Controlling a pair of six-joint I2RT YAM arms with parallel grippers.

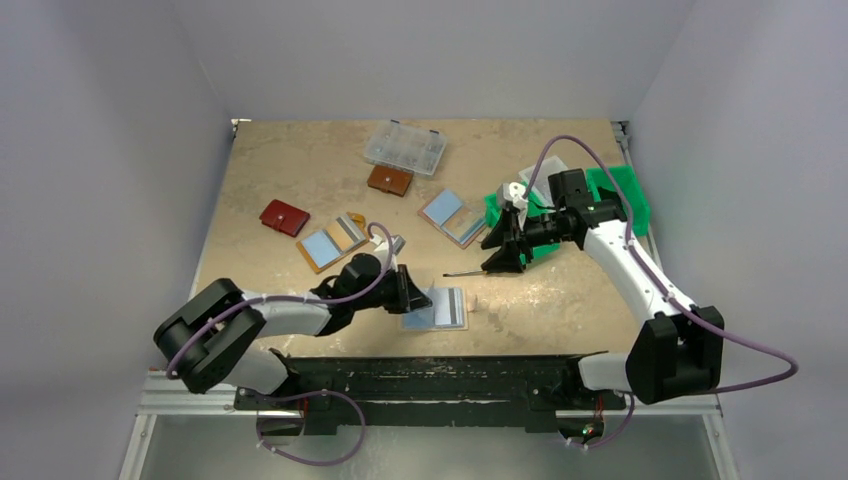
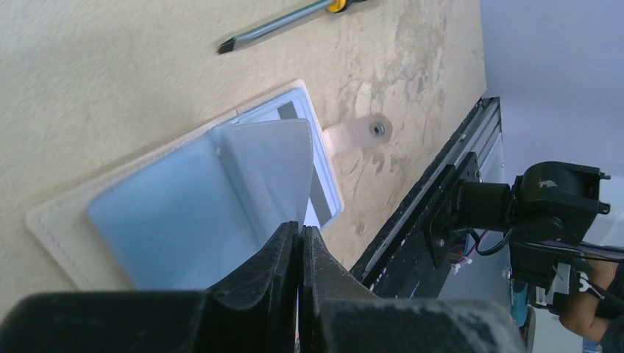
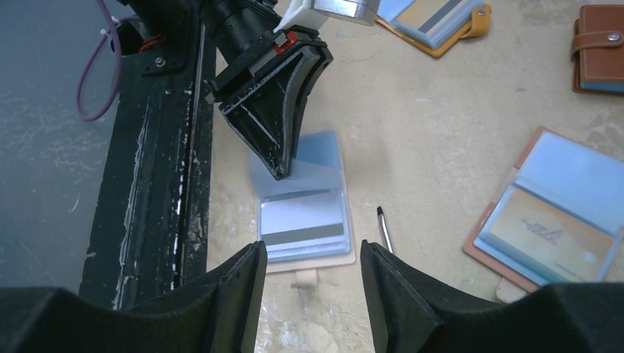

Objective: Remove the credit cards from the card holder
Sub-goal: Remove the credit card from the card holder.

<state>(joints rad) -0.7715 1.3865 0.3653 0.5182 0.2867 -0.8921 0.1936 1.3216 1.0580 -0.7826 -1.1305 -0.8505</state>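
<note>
The tan card holder (image 1: 450,310) lies opened flat near the front edge of the table (image 1: 300,160). Its clear sleeve (image 2: 265,169) is pinched in the closed left gripper (image 2: 300,243), apparently to expose the striped card (image 3: 303,234). The right gripper (image 3: 309,257) is held open above, apart.

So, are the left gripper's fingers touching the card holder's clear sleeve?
Touching. In the left wrist view the left gripper has its fingers shut on the lifted clear sleeve of the card holder.
</note>
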